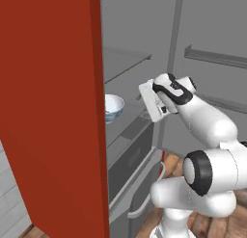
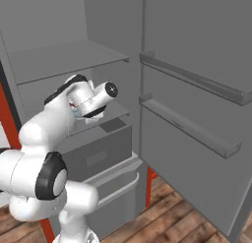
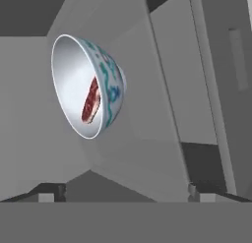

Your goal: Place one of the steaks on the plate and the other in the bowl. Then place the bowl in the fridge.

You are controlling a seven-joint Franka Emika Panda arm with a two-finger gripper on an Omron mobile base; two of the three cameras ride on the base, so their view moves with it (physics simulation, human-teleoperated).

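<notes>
Bowl: judged rigid, glazed and slippery, breakable if knocked; light, with only a small load inside. The best hold would be across the rim wall, 1 finger inside and 1 outside, clear of the meat. It is deep-sided, pale bluish-white and glossy, with a teal and blue pattern on the outer wall in the hand view.

Steak: 1 dark red chunk with pale marbling lies inside the bowl against its inner wall. Judged soft and limp, unlikely to shift while the bowl stands level.

Location: the bowl stands on a grey shelf inside the open fridge, just past the red side panel in the left base view.

Pincer: fingers spread wide apart, holding nothing; both tips stand well clear of the bowl, which sits free on the shelf.

Assessment: the bowl-in-fridge step appears complete. The plate and the second steak cannot be checked from here.
</notes>
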